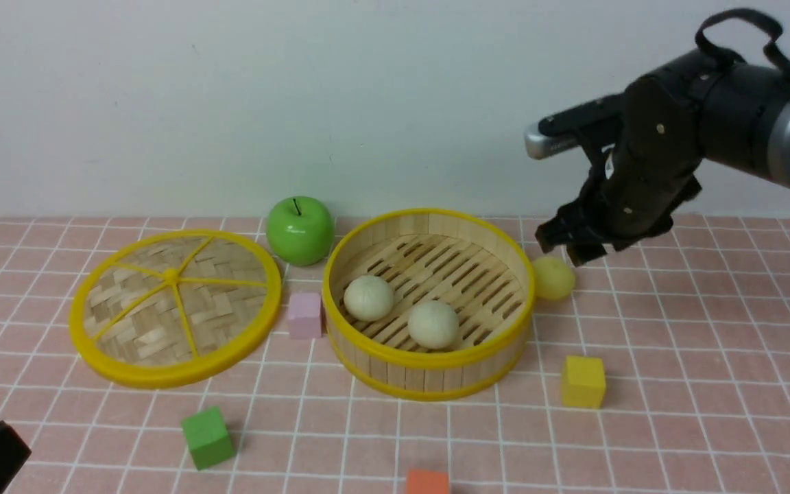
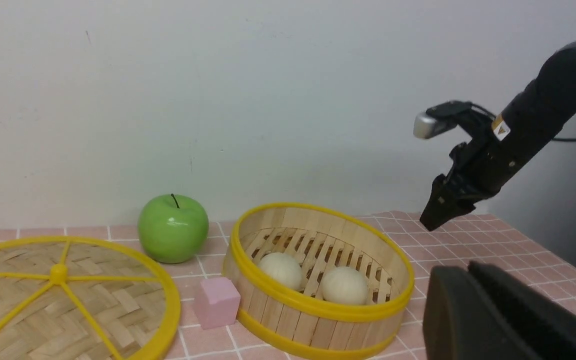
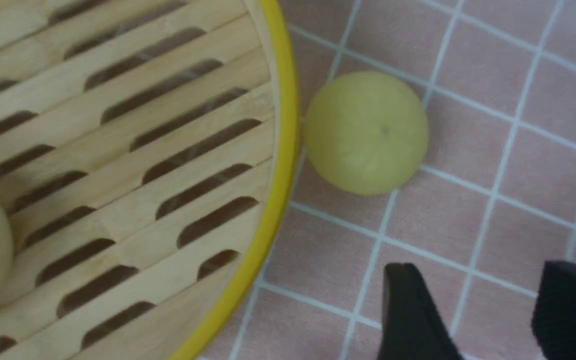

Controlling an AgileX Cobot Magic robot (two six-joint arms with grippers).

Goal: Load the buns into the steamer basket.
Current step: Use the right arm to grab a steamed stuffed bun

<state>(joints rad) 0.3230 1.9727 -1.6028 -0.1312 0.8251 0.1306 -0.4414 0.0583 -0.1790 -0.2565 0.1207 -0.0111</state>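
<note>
Two cream buns (image 1: 368,298) lie inside the steamer basket (image 1: 429,360) in the front view, while the yellow bun (image 1: 554,277) sits on the table (image 1: 710,357) just outside its right rim, beneath the right gripper (image 1: 566,248). The left wrist view shows the left gripper (image 2: 468,280) with jaws together and empty. In the right wrist view the right gripper's jaws stand apart and empty beside the yellow bun; the last pick-up seems in hand, calling for straddling it, closing gently and lifting over the rim.
</note>
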